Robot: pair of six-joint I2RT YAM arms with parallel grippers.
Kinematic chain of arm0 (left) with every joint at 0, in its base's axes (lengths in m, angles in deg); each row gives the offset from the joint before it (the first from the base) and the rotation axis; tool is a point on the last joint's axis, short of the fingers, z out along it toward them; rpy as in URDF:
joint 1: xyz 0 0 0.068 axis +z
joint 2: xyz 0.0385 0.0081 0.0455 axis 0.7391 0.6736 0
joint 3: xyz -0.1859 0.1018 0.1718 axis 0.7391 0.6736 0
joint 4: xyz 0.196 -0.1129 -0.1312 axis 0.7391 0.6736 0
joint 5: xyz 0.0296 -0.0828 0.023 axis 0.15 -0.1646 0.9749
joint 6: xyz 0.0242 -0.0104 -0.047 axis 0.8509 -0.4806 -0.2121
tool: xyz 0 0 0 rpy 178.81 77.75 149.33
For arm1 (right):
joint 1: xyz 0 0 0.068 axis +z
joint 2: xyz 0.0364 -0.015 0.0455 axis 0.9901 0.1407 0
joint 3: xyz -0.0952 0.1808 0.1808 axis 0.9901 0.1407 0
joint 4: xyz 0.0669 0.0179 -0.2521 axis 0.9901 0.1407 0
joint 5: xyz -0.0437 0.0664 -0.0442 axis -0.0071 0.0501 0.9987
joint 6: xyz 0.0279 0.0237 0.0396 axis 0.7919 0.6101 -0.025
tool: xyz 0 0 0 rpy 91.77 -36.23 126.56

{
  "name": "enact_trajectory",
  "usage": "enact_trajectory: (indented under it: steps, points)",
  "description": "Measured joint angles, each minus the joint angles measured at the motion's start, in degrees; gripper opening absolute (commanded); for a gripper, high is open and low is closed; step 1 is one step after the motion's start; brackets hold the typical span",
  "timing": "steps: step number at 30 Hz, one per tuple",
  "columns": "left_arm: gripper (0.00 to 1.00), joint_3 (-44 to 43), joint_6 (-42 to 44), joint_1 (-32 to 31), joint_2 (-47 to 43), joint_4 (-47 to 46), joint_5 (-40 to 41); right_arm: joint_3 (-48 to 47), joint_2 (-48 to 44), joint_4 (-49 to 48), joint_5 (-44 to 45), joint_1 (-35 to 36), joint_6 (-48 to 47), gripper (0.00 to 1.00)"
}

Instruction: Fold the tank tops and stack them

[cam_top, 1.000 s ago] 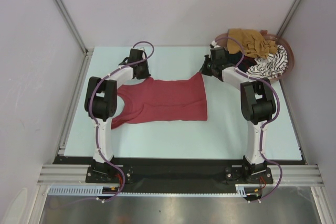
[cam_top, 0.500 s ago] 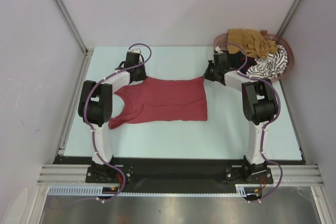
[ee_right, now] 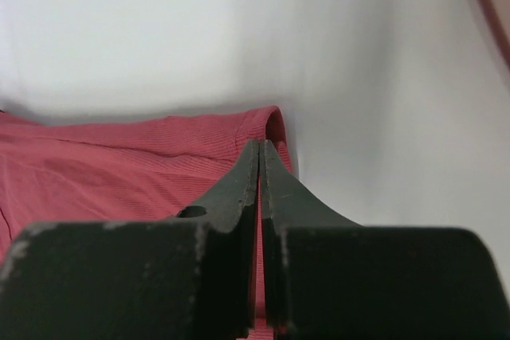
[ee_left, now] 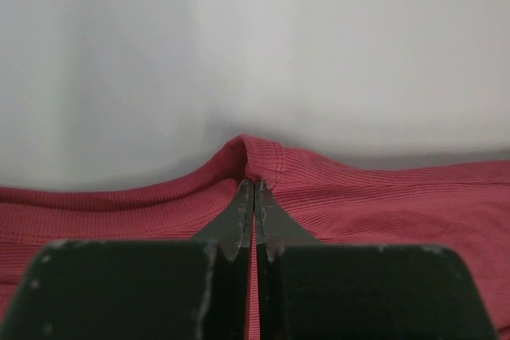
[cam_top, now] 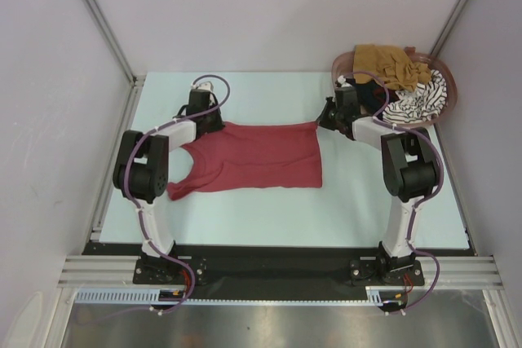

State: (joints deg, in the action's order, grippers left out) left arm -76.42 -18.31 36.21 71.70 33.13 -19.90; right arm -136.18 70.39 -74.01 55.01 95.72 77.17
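left gripper (ee_left: 254,185): clenched, jaws pressed together on the far edge of the dark red tank top (cam_top: 253,156). A small hump of ribbed cloth stands up right at the fingertips.
right gripper (ee_right: 261,145): clenched too, pinching the far corner of the same garment. A thin strip of red shows between the fingers, and the rolled edge curls just past their tips.
dark red tank top: spread flat between the two grippers and on the near side of both. Its far edge runs from one pinch to the other. The strap and neckline end lies by the left gripper, the straight hem end by the right one.
mustard-brown tank top (cam_top: 390,65): heaped beyond the right gripper and to its right, well apart from the left gripper.
striped tank top (cam_top: 420,102): black and white, to the right of the right gripper — just nearer than the mustard one and touching it.
basket (cam_top: 342,61): pinkish-brown, close behind the right gripper, holding both loose garments.
table (cam_top: 269,218): pale, under the red cloth and both grippers.
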Motion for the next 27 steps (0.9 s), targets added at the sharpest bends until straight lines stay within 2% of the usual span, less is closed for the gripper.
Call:
enact_trajectory:
  steps: [27]
  points:
    - [0.00,7.1,0.0,0.0,-5.9,-4.2,-1.6,10.5,-8.5,-4.5,0.3,0.7,0.7,0.00]
